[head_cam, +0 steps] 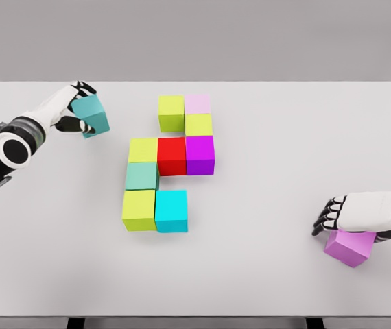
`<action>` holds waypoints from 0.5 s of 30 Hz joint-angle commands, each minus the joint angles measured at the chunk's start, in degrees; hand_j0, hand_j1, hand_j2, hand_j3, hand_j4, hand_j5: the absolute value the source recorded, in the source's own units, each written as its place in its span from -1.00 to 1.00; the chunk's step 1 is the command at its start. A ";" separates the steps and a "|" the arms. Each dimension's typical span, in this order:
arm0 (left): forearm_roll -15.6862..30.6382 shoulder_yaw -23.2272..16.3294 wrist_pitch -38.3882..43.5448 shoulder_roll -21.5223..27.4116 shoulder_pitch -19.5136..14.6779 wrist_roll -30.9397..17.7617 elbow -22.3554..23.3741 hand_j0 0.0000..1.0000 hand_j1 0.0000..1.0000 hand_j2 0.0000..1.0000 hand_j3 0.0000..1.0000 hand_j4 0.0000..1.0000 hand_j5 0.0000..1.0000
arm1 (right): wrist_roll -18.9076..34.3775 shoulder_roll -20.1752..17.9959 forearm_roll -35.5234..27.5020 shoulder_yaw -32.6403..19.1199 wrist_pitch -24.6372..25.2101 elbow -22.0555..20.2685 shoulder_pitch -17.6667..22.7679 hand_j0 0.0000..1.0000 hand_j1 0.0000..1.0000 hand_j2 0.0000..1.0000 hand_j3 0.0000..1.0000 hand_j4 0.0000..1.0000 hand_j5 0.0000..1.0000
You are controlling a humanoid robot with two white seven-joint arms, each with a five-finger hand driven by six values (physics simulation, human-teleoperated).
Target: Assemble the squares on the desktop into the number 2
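Your left robot hand (79, 110), upper left of frame, has its fingers wrapped on a teal cube (91, 115), lifted off the tabletop (264, 260). Right robot hand (346, 214), lower right, fingers curled over a purple cube (350, 248). Mid-frame: cluster of touching cubes w/ red cube (171, 156) at centre, cyan cube (171, 210) at bottom

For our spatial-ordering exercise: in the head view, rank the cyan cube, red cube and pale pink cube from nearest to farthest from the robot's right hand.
From the right hand:
1. Cyan cube, bottom row of the figure.
2. Red cube, middle row.
3. Pale pink cube, top right corner.
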 commanded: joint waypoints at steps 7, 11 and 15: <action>-2.28 -0.05 -0.11 -8.77 -3.16 -0.07 6.51 -0.19 -0.19 -0.19 -0.19 -0.19 -0.19 | -0.17 0.10 0.72 1.46 -1.40 0.10 0.01 0.22 0.22 0.22 0.22 0.22 0.22; -11.61 -0.14 -1.43 -14.49 -3.08 -0.25 11.88 -0.19 -0.19 -0.19 -0.19 -0.19 -0.19 | -0.17 -0.61 -1.91 -1.71 -1.40 0.45 0.10 0.20 0.20 0.20 0.20 0.20 0.20; -11.96 -0.14 -7.14 -14.49 -3.16 -4.02 11.79 -0.18 -0.18 -0.18 -0.18 -0.18 -0.18 | -0.17 -0.70 -2.79 -2.85 -1.40 1.06 0.18 0.20 0.20 0.20 0.20 0.20 0.20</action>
